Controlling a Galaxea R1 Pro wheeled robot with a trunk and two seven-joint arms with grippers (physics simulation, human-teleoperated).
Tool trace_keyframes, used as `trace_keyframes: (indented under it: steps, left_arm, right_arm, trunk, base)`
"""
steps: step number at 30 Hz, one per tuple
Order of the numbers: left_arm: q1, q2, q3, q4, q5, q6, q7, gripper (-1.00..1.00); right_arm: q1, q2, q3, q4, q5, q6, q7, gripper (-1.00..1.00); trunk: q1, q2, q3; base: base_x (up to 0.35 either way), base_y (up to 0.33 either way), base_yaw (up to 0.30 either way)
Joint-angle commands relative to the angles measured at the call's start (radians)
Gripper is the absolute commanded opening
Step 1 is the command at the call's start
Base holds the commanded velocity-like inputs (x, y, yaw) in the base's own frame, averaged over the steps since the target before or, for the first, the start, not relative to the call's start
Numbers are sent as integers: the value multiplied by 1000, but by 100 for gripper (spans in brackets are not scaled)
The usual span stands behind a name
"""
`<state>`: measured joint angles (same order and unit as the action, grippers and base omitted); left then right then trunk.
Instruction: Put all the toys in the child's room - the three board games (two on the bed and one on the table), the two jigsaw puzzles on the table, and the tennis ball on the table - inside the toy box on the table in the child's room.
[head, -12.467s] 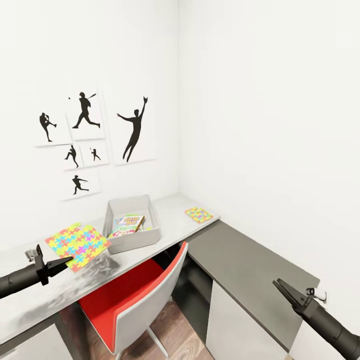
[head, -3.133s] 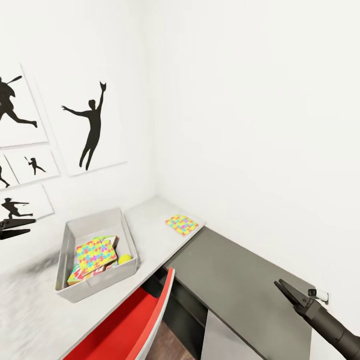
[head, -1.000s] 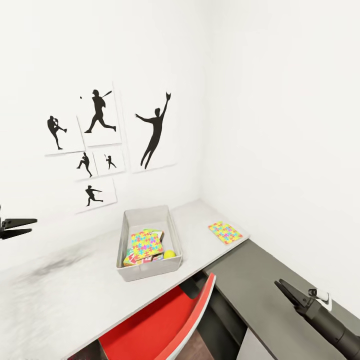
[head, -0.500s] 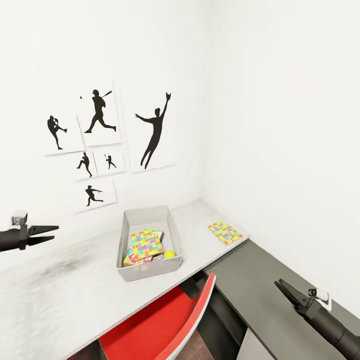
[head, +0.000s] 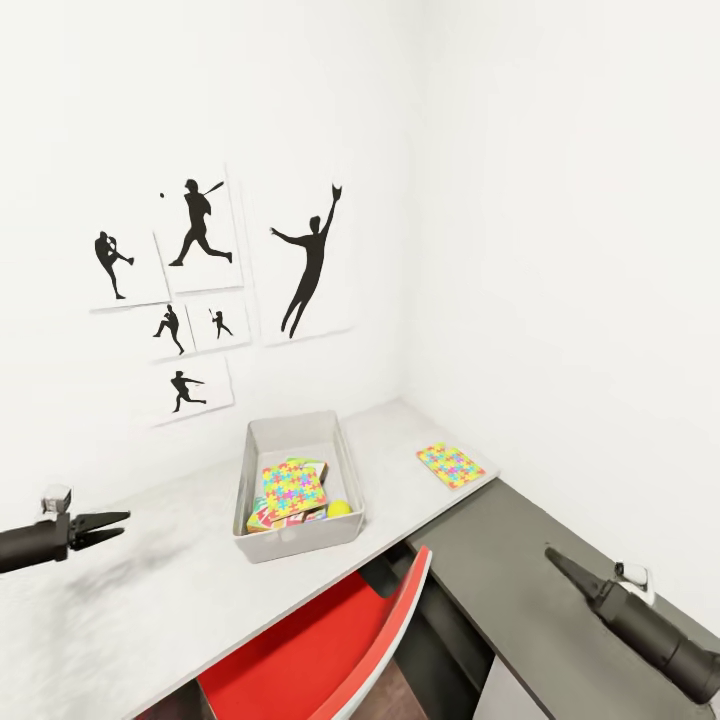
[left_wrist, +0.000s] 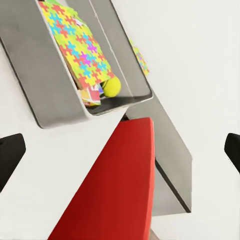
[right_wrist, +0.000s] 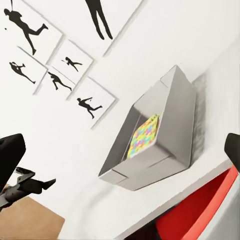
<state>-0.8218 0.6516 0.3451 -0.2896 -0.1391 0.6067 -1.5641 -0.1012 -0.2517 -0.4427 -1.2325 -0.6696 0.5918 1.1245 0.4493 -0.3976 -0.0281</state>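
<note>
The last loose jigsaw puzzle (head: 450, 464) lies flat on the tabletop (head: 180, 600) beyond the toy box (head: 300, 545), nearer the empty, open right hand (head: 552, 553) than the released left hand (head: 112, 522).

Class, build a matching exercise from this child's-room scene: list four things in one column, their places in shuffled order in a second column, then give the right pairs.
Things
1. Yellow tennis ball
2. Small multicolour jigsaw square
3. Red chair with grey back
4. Black silhouette pictures

Places
A. On the white wall above the table
B. Lying on the pale speckled table, to the right of the light grey toy box, outside it
C. Inside the toy box, beside the larger jigsaw
D. Pushed under the table's front edge

Pairs: 1-C, 2-B, 3-D, 4-A
</note>
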Motion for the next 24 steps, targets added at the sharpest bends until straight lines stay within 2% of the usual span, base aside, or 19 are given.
trace_keyframes:
  steps: [1,3,5,6,7,9,10,11,12,14,15,17,18,19,20,21,22,23,24]
  left_arm:
    - [-1,2,19,21,-10,-10,-7,100]
    - [-1,8,38,33,-9,-22,-7,100]
    - [-1,26,95,47,-10,-34,-7,100]
    - [-1,29,110,49,-11,-36,-7,100]
    - [-1,34,136,52,-12,-39,-7,100]
    - [0,36,155,53,-13,-41,-7,100]
    - [0,37,168,54,-14,-43,-7,100]
    - [0,38,172,55,-15,-43,-7,100]
    - [0,38,179,55,-15,-44,-7,100]
    - [0,39,184,56,-15,-44,-7,100]
    - [0,40,187,56,-15,-45,-7,100]
    - [0,42,189,56,-15,-45,-7,100]
    - [0,43,191,56,-15,-46,-7,100]
    - [0,44,191,56,-15,-46,-7,100]
    - [0,45,192,56,-14,-46,-7,100]
    - [0,46,192,56,-14,-46,-7,100]
    - [0,47,193,56,-14,-46,-7,100]
    - [0,48,194,56,-14,-47,-7,100]
    - [0,48,194,56,-14,-47,-7,100]
  right_arm:
    - [1,3,0,-47,3,22,-22,100]
    - [3,5,-1,-88,7,48,-51,100]
    - [7,8,-4,-143,12,143,-157,100]
    - [6,7,-4,-153,12,175,-193,100]
    - [-2,5,-5,-175,11,243,-275,100]
    - [-31,4,-6,-199,7,308,-365,100]
    - [-83,5,-4,-223,4,363,-456,100]
    - [-113,6,-3,-232,3,384,-500,100]
    - [-181,8,3,-245,-1,415,-585,100]
    - [-250,12,21,-250,-4,436,-662,100]
    - [-319,18,56,-246,-5,449,-732,100]
    - [-389,25,103,-229,-7,455,-799,100]
    - [-459,31,155,-197,-7,455,-867,100]
    - [-495,35,181,-175,-7,455,-902,100]
    - [-567,46,227,-119,-8,455,-971,100]
    - [-603,53,247,-87,-8,455,-1005,100]
    - [-669,68,279,-20,-8,455,-1069,100]
    - [-701,76,290,15,-8,455,-1098,100]
    - [-759,94,307,84,-8,455,-1153,100]
  trunk:
    - [1,-2,-2]
    - [1,-2,-2]
    - [1,-2,-2]
    - [1,-2,-2]
    - [1,-2,-2]
    - [1,-2,-2]
    - [1,-2,-2]
    - [1,-2,-2]
    - [1,-2,-2]
    - [1,-2,-2]
    - [1,-2,-2]
    - [1,-2,-2]
    - [1,-2,-2]
    - [1,-2,-2]
    - [1,-2,-2]
    - [1,-2,-2]
    - [1,-2,-2]
    - [1,-2,-2]
    - [1,-2,-2]
  base:
    - [0,0,0]
    - [0,0,0]
    - [0,0,0]
    - [0,0,0]
    - [0,0,0]
    - [0,0,0]
    - [0,0,0]
    - [0,0,0]
    - [0,0,0]
    - [0,0,0]
    - [0,0,0]
    - [0,0,0]
    - [0,0,0]
    - [0,0,0]
    - [0,0,0]
    - [0,0,0]
    - [0,0,0]
    - [0,0,0]
    - [0,0,0]
